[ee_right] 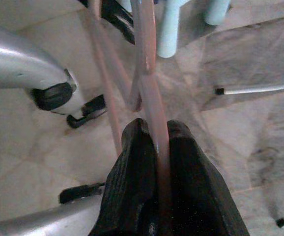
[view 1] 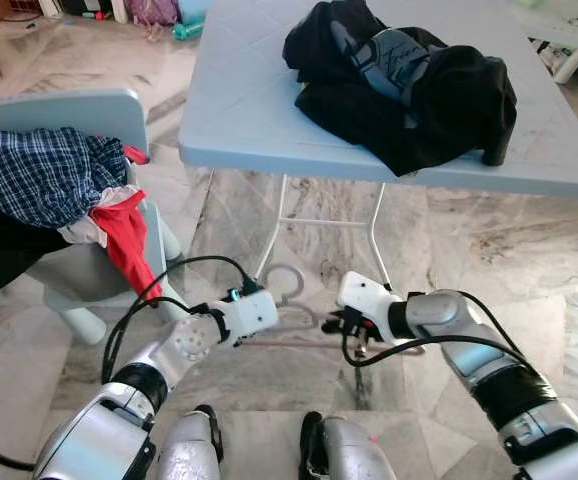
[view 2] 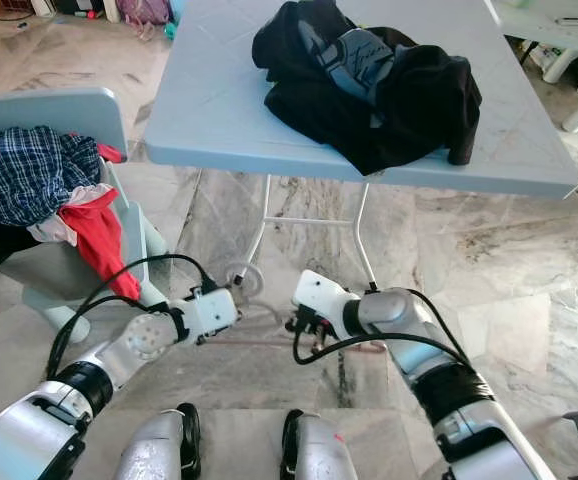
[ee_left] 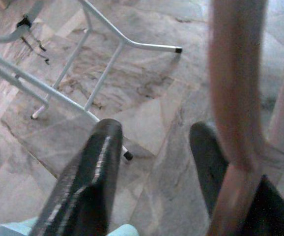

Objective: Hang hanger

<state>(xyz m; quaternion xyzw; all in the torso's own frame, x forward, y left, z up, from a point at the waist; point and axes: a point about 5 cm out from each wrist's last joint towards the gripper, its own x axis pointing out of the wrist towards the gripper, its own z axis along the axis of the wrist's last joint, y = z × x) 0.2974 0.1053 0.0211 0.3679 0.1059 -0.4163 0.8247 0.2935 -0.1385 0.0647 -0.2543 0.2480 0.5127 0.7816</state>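
Beyond the robot's knees stands a pale blue plastic surface (view 1: 249,120) on thin white folding legs, a dark crumpled garment (view 1: 409,85) heaped on it. Left, a chair (view 1: 89,110) carries checked and red cloth. Low over the veined marble floor (view 1: 469,250), the slim pinkish hanger (view 1: 289,340) spans both arms: right end effector (ee_right: 156,142) pressed onto its bar, left end effector (ee_left: 156,162) spread beside it. Judged step: carrying; next, find a rail.

Even daylight, blurred wrist foregrounds

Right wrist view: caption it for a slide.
Right gripper shut on a pink hanger above the marble floor.
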